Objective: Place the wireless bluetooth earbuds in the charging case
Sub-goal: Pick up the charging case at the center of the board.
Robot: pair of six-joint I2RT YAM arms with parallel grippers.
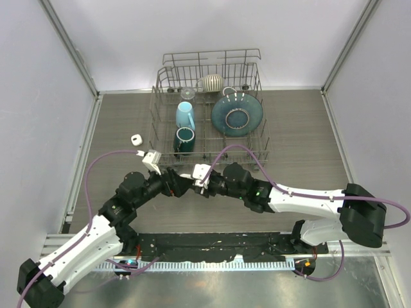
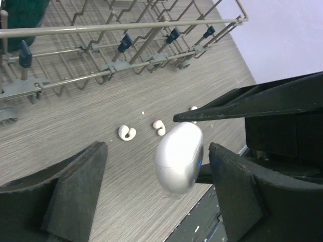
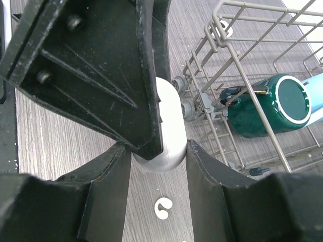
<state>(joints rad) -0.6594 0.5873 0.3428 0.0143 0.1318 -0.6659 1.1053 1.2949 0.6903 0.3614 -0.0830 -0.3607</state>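
Right jaws pinch case [image 3: 169,126] aloft | left jaws spread astride it, to take it over | earbuds [image 2: 126,132] on desk [image 2: 75,116], below the case.

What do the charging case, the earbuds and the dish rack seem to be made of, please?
The charging case looks like smooth plastic, pearly white-silver with soft highlights. The earbuds seem to be glossy white plastic, though they are too small to be sure. The dish rack is thin metal wire, apparently grey-coated, with dark blue caps on some tines.
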